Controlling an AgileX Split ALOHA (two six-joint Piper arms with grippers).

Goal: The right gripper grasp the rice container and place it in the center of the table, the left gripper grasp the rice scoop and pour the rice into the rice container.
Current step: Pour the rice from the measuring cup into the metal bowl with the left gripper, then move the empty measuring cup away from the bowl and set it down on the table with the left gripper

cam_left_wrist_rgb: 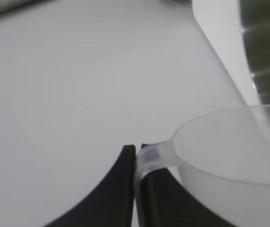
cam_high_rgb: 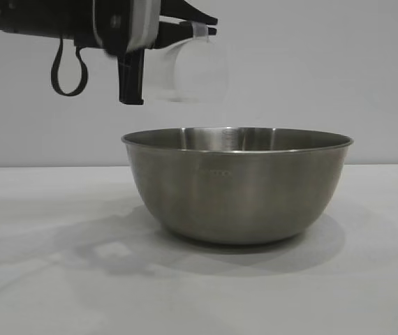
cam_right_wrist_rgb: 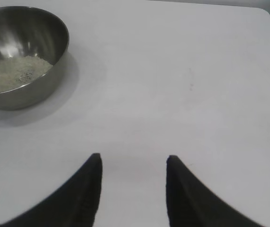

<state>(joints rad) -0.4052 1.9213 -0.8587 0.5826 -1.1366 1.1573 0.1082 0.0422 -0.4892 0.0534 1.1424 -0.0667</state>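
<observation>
Reaching level above the rice container, left hand clamped on the tipped rice scoop.

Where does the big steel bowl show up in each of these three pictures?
Exterior view: the rice container stands in the middle, on the table, just below the rice scoop.
Left wrist view: only a strip of its steel wall shows at the upper right edge, behind the scoop.
Right wrist view: it sits in the top left corner, with rice inside.
Shared landmark: the white table.
</observation>
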